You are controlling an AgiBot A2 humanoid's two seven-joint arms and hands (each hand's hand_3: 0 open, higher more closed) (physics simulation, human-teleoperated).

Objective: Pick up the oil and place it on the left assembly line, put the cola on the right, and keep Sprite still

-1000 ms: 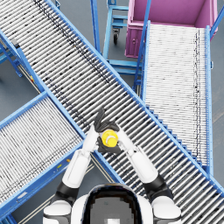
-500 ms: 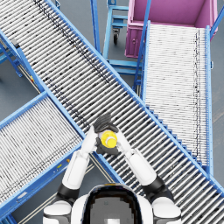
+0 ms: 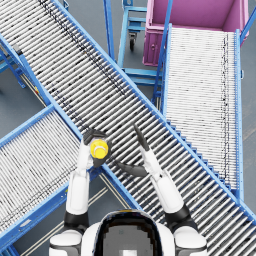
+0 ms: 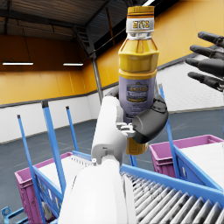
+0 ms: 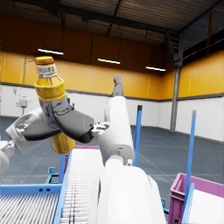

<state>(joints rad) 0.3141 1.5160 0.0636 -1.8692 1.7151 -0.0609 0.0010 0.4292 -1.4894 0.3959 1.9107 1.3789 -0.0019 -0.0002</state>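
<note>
The left assembly line [image 3: 30,160] fills the lower left, grey rollers inside a blue rail, its right-hand corner close under the left hand [image 3: 89,145]. That hand is clamped round the lower body of the oil bottle [image 3: 99,149]. The bottle is upright, yellow cap uppermost, and is held in the air over the near rail of the long diagonal conveyor [image 3: 100,85], where that rail runs past the left line's corner. The left wrist view shows the left hand [image 4: 146,122] wrapped round the bottle's label, with the bottle [image 4: 139,83] clear of the rollers below. In the right wrist view the bottle [image 5: 49,94] tilts slightly against the yellow wall.

Just right of the bottle, over the diagonal conveyor's rollers, the right hand [image 3: 142,142] is empty, its fingers [image 4: 209,65] spread and apart from the bottle. Beyond, the right assembly line [image 3: 200,100] runs up to a pink bin [image 3: 195,12] at its far end; a blue wheeled frame [image 3: 131,27] stands beside that bin
</note>
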